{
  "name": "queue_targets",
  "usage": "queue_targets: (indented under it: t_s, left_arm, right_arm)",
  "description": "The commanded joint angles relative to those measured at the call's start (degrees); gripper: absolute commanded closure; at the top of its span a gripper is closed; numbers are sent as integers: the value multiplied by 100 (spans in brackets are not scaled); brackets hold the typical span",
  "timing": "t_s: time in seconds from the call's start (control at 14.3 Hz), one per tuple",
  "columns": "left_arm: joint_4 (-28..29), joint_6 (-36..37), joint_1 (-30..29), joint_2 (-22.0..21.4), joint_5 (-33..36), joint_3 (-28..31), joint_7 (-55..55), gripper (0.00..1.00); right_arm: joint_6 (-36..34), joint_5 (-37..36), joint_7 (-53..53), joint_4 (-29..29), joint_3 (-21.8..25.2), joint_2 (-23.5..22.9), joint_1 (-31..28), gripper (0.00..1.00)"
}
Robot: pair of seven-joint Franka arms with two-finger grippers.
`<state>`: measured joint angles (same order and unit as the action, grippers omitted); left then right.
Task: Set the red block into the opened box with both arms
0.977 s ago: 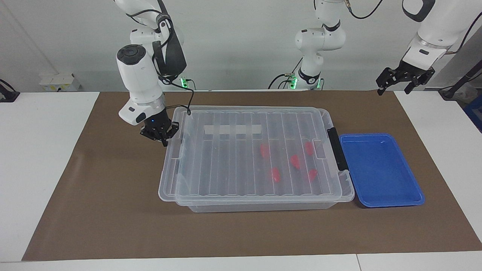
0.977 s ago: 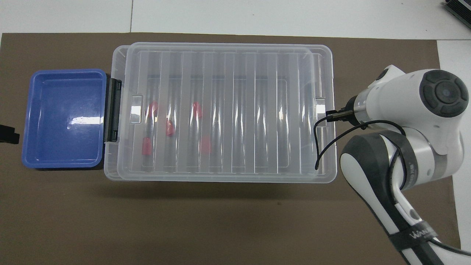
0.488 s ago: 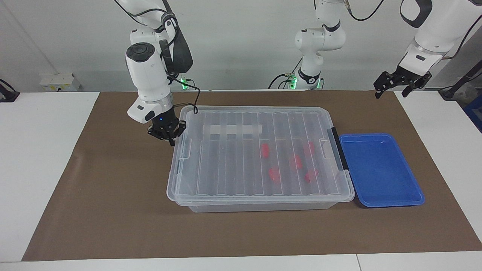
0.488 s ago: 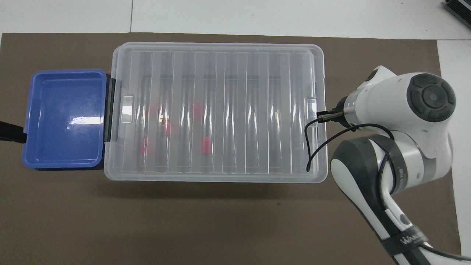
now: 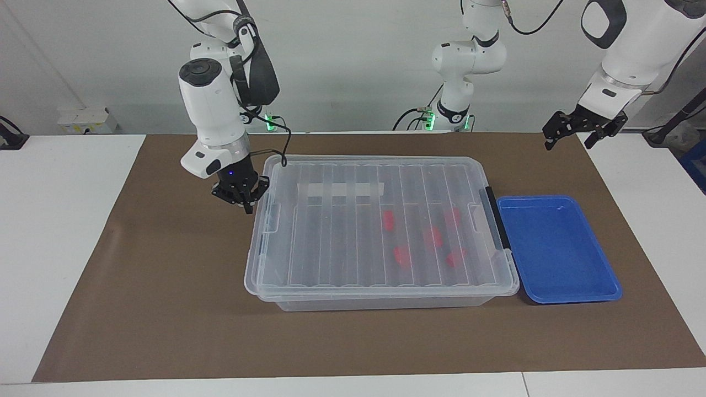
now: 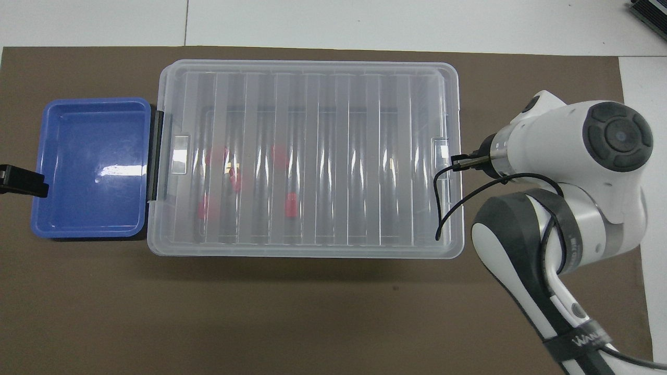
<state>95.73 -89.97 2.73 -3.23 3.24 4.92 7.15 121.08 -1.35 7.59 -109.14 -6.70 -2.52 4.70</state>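
The clear box (image 5: 380, 292) stands mid-mat with its ribbed lid (image 5: 342, 231) lying square on it. Several red blocks (image 5: 389, 219) show through the lid, toward the end with the dark grey handle (image 5: 492, 218). In the overhead view the same lid (image 6: 323, 156) covers the red blocks (image 6: 292, 204). My right gripper (image 5: 245, 205) is shut and holds nothing. It hangs low just off the box's rim at the right arm's end. My left gripper (image 5: 571, 139) is open and empty, raised over the mat's edge at the left arm's end. Its tip (image 6: 21, 179) shows beside the tray.
An empty shallow blue tray (image 5: 557, 248) sits against the box's handle end, also seen from overhead as the tray (image 6: 91, 166). A brown mat (image 5: 165, 309) covers the table. The right arm's black cable (image 6: 443, 208) hangs over the lid's end.
The lid slid from overhanging at the right arm's end to lying square on the box. My right gripper followed it, then drew slightly back. My left gripper drifted a little toward the tray.
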Motion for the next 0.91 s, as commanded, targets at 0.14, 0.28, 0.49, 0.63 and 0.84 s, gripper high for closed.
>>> queue_targets:
  t_s: [0.14,0.28,0.49,0.63,0.84]
  left_arm:
    - [-81,14,52,-46,98,26,15,0]
    - [-81,6,61,-46,98,26,6,0]
    - [-37,15,61,-107,98,17,6,0]
    - [-11,15,34,-125,90,17,6,0]
    - [-11,15,8,-125,98,26,6,0]
  right_arm:
    - [-646,144,471,-28,-24,445,-513,40]
    - [-884,144,498,-11,-16,594,-637,8]
    - [-1278,144,480,94,2,858,-786,1]
    - [-1770,135,480,557,11,833,-795,0]
    - [-2447,100,480,1445,11,561,-821,0]
